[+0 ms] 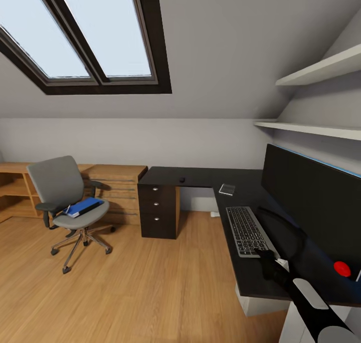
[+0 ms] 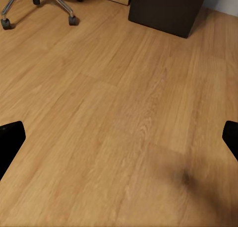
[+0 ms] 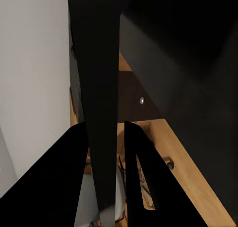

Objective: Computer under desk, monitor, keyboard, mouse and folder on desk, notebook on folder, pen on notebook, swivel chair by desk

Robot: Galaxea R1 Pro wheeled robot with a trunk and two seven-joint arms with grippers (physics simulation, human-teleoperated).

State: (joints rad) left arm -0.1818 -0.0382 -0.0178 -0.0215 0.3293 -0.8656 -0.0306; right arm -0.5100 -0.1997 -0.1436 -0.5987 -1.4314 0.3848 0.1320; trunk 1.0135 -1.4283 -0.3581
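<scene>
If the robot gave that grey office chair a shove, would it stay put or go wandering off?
The swivel chair stands on a five-star base with castors on smooth wooden flooring, so it would probably roll easily. Its seat likely turns too, so an off-centre push may spin it. The blue folder lies loose on the seat and might slide off.

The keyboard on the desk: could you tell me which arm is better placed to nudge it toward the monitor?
Right, probably: the right gripper is at the keyboard's near end on the desk, beside the monitor. The left gripper faces bare floor.
</scene>
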